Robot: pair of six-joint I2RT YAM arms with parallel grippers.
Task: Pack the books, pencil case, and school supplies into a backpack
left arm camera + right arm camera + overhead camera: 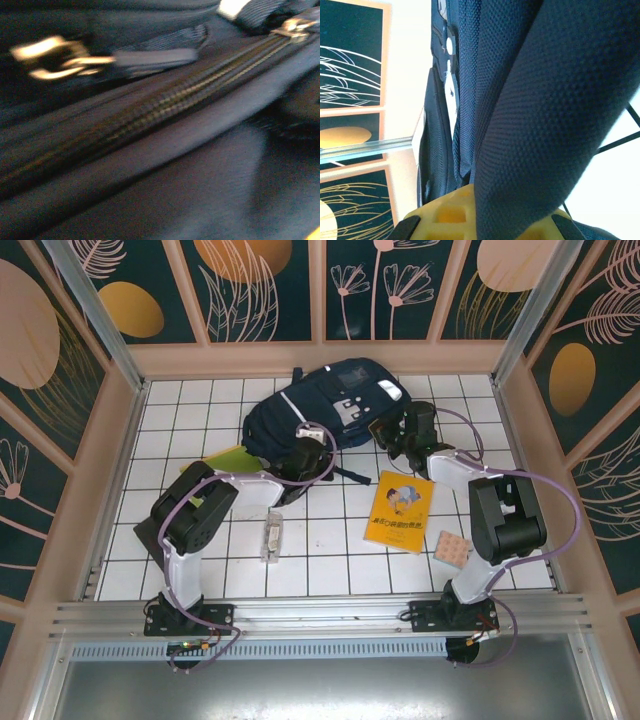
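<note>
Strap of the backpack sits clamped inside the right claw; the left claw is open just over the zipper.

Item 1: lime-green book, which we see partly covered by backpack. Item 2: zipper, blurred.

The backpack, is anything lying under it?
A lime-green book pokes out at the backpack's left edge, seemingly tucked beneath. How far it reaches under, and whether anything else lies there, the fabric hides.
</note>
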